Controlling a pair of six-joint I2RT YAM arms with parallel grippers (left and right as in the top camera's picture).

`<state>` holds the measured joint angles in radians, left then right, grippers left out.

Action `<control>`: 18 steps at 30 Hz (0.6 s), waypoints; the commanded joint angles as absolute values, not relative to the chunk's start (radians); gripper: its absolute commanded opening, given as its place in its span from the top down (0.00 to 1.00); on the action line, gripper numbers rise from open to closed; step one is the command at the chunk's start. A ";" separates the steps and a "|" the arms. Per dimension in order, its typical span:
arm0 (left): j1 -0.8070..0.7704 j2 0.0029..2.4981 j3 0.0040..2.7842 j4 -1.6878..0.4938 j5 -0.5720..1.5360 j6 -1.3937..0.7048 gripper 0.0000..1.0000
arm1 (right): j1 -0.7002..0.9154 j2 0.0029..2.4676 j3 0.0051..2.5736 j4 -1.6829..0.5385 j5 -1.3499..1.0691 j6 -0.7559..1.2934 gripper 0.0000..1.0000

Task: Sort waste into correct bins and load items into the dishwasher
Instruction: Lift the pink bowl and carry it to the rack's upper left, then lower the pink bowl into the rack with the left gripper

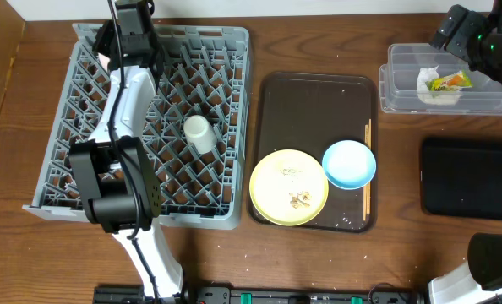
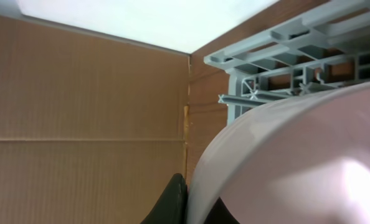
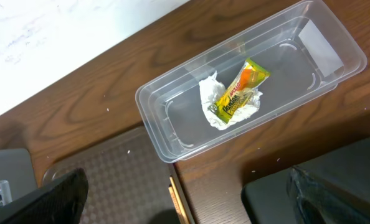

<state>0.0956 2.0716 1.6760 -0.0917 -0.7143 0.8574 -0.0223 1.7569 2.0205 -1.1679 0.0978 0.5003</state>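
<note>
My left gripper point(image 1: 129, 35) is over the far left corner of the grey dish rack point(image 1: 226, 51) and is shut on the rim of the pale pink bowl point(image 2: 297, 162), which fills the lower right of the left wrist view point(image 2: 194, 205). A white cup point(image 1: 199, 133) lies in the rack. My right gripper point(image 1: 469, 38) is open and empty above the clear tub point(image 1: 395, 84), which holds the white tissue point(image 3: 213, 102) and the wrapper point(image 3: 238, 90). The yellow plate point(image 1: 276, 198) with crumbs point(image 1: 300, 199), the blue bowl point(image 1: 349, 164) and the chopsticks point(image 1: 368, 173) are on the brown tray.
The dark brown serving tray point(image 1: 319, 101) lies between the rack and the bins. The flat black tray point(image 1: 466, 177) lies near the tub at the right edge. A cardboard wall point(image 2: 79, 124) stands beyond the rack's far left corner.
</note>
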 commanded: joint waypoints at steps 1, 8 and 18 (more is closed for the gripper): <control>0.100 2.112 1.673 -0.081 -0.746 0.864 0.92 | -0.025 1.756 2.027 -1.171 0.101 0.500 0.01; 0.100 2.146 1.673 -0.118 -0.754 0.871 0.92 | -0.025 1.756 2.027 -1.171 0.101 0.500 0.01; 0.052 2.146 1.673 -0.118 -0.752 0.871 0.92 | -0.025 1.756 2.027 -1.171 0.101 0.500 0.01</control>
